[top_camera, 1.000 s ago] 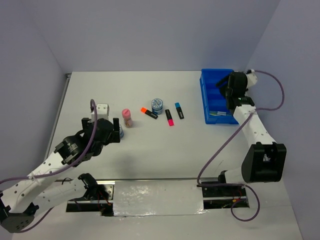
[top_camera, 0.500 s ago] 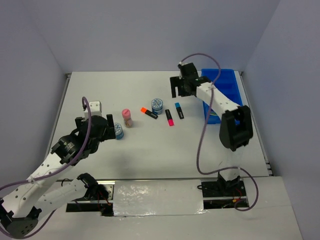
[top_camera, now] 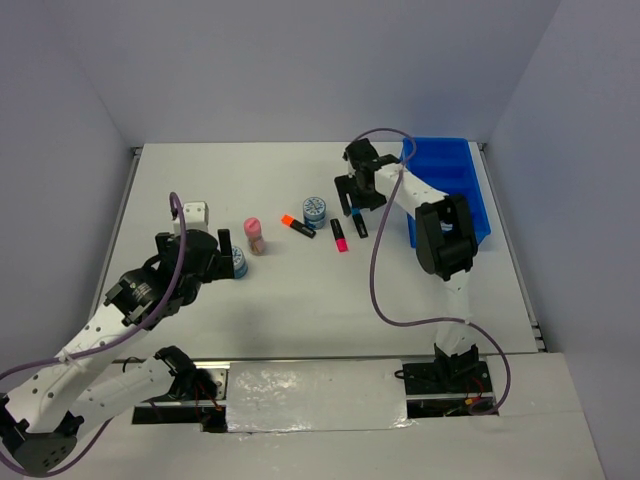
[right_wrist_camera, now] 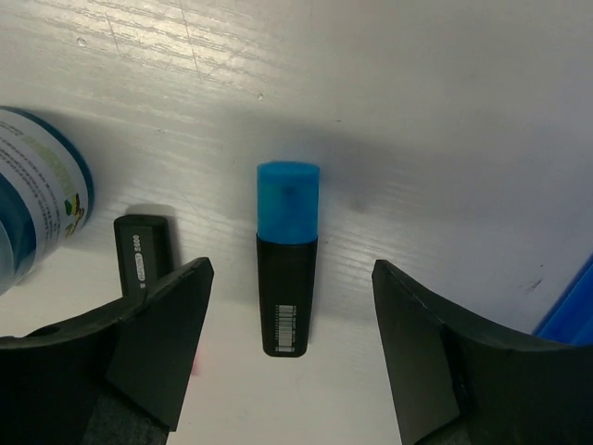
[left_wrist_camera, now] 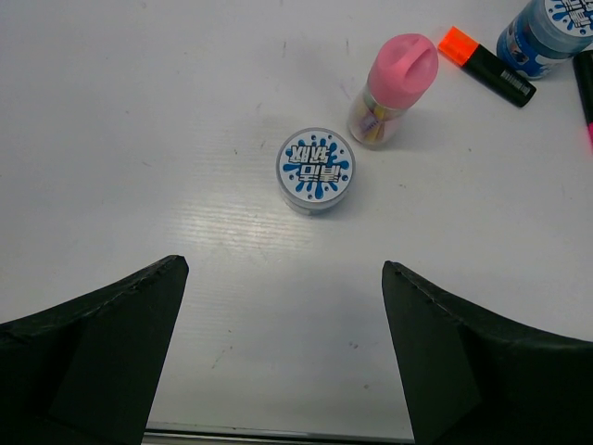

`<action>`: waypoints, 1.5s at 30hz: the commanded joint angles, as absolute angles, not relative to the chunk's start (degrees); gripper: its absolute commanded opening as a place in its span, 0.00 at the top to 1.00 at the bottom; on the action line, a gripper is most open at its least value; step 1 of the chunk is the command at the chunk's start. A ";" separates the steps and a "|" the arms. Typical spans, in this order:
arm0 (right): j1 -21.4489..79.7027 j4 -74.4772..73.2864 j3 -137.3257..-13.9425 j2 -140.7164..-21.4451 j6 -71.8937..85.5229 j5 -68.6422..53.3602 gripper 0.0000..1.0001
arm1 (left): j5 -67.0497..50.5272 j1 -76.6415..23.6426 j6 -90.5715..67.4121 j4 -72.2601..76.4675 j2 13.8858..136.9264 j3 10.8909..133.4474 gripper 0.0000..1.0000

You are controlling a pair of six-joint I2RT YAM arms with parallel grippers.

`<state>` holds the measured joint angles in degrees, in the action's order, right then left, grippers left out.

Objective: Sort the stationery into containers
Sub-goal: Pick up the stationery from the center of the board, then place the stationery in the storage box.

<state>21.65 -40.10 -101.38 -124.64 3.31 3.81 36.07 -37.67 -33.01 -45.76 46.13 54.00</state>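
Note:
My right gripper is open and hovers over the blue-capped highlighter, one finger on each side and not touching it. From above, the gripper is just behind that highlighter. The pink-capped highlighter, the orange-capped one and a blue-white tub lie to its left. My left gripper is open and empty, a little short of the second tub. The pink bottle stands behind that tub. The blue tray is at the far right. No thin pens show.
The right arm lies across the tray's left side in the top view. A corner of the tray shows right of the right gripper. Grey walls close the table at the back and both sides.
The right arm has swung left from over the tray to above the blue-capped highlighter. The left gripper has drawn back slightly from the near tub.

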 commanded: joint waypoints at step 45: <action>-7.81 -14.23 -68.47 -88.85 52.52 3.15 1.00 | 32.43 -37.53 -29.88 -42.45 45.18 54.58 0.01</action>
<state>-4.91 -14.33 -69.89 -88.99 40.93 -3.68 33.08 -37.67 -31.42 -44.71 45.58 54.00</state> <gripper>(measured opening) 0.375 0.993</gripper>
